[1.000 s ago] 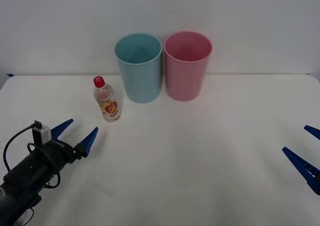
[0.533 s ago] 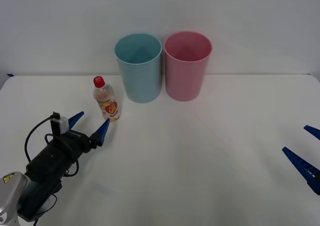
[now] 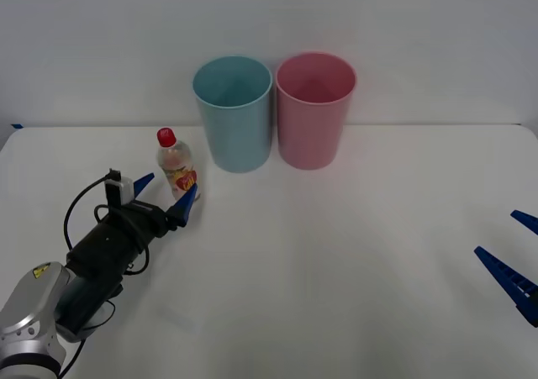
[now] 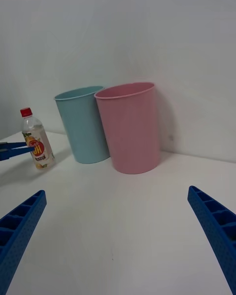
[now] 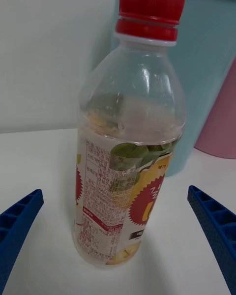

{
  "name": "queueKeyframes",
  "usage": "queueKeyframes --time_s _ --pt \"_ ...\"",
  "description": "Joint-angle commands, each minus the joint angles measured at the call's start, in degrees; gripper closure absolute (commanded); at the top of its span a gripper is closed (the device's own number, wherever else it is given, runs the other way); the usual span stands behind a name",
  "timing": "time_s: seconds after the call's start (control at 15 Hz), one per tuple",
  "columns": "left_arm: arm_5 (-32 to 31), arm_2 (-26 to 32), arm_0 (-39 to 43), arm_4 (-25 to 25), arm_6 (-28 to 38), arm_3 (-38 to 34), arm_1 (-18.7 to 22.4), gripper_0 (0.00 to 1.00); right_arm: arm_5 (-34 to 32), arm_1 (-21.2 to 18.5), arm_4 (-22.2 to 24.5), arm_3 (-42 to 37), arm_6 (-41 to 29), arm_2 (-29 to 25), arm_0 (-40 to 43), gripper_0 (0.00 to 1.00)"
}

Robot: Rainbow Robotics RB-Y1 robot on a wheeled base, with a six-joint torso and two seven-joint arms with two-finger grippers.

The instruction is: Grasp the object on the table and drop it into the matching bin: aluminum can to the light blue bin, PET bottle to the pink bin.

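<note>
Front view: bottle (image 3: 177,166) upright near the worktop's (image 3: 336,261) far left, beside the blue bin (image 3: 234,114); pink bin (image 3: 315,110) next along. Left claw (image 3: 165,193) spread, tips flanking the bottle's label. Right claw (image 3: 513,265) parked at the right edge, spread.

Right wrist view: left claw's tips (image 4: 17,149) at label height.

Left wrist view: bottle (image 5: 129,128) centred between the fingers (image 5: 17,226). Risk: a light, tall bottle may tip if one finger touches first.

Left arm has moved forward to the bottle

The left gripper (image 3: 166,197) with 2 blue ribbed fingers has advanced; its spread fingers now stand on both sides of the small clear plastic bottle with red cap (image 3: 177,166).
</note>
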Motion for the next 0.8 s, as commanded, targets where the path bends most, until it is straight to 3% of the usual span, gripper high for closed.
queueKeyframes --time_s 0.07,0.53,0.8 --pt "0.2 0.0 -3.8 0.1 -0.7 4.6 0.0 0.00 0.0 0.0 0.0 0.0 0.0 0.0 0.0 0.00" --pt "0.4 0.0 -10.8 0.0 -1.7 12.5 0.0 0.00 0.0 0.0 0.0 0.0 0.0 0.0 0.0 0.00" --pt "0.4 -0.1 -11.0 -0.1 -1.8 12.6 -0.6 0.00 0.0 0.0 0.0 0.0 0.0 0.0 0.0 0.00"
